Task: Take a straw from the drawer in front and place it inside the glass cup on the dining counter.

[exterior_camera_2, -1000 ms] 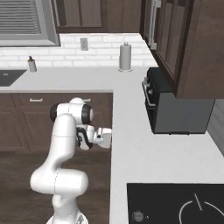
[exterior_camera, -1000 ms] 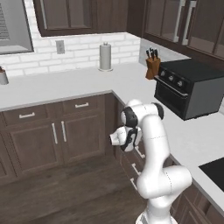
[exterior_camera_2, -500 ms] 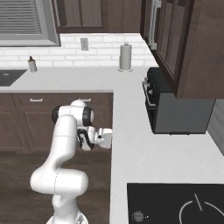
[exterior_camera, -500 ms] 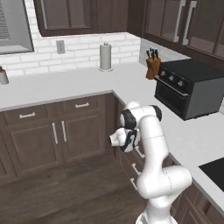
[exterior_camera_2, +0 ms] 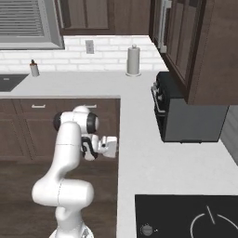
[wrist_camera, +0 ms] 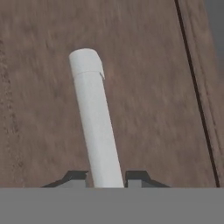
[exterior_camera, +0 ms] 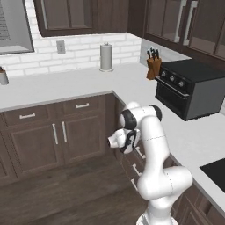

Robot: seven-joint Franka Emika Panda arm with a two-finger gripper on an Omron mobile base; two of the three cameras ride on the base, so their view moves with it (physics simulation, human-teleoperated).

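Dark wood fills the background: the pincer (wrist_camera: 106, 177) straddles the drawer (wrist_camera: 144, 96) handle (wrist_camera: 95, 118), tips either side of the bar, ready to pull; whether they pinch it is unclear.

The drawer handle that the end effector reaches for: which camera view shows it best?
The hand view: the silver bar handle runs large between the two fingertips against the dark drawer front. In the left base view the end effector sits by the drawer stack; the right base view shows the hand at the counter edge.
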